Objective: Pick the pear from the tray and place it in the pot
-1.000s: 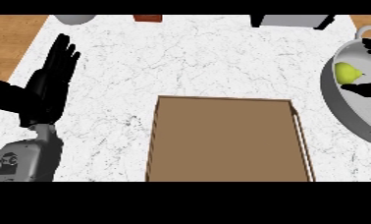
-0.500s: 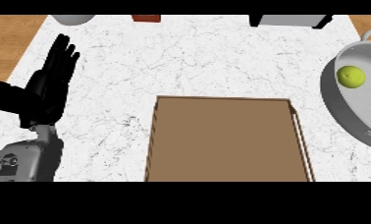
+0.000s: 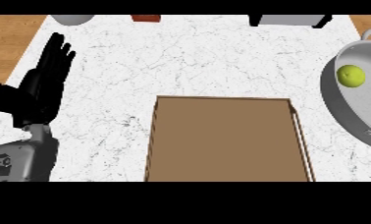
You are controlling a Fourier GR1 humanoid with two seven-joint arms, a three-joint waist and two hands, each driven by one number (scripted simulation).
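The fingers of the left hand are straight and a little spread, pointing up and away, and they hold nothing; this hand rests well to the left of the tray, over the white marbled counter, with its grey forearm coming in from the lower edge. The right hand does not show in the head view, so its fingers cannot be told. The pear (a small yellow-green fruit) lies inside the pot, which stands to the right of the tray and is cut by the right edge of the view. The tray itself is a flat brown board with nothing on its visible surface. From this I judge that the placing step is done, because the fruit is already in the pot and no hand touches it. The next move seems to call only for bringing the arms to rest, with no new grasp needed. Relative to the fingers, the pear is far: it is on the opposite side of the tray, well apart from them, with the whole tray between. Beyond the tray, at the far edge of the counter, only parts of other things show, too little to name.
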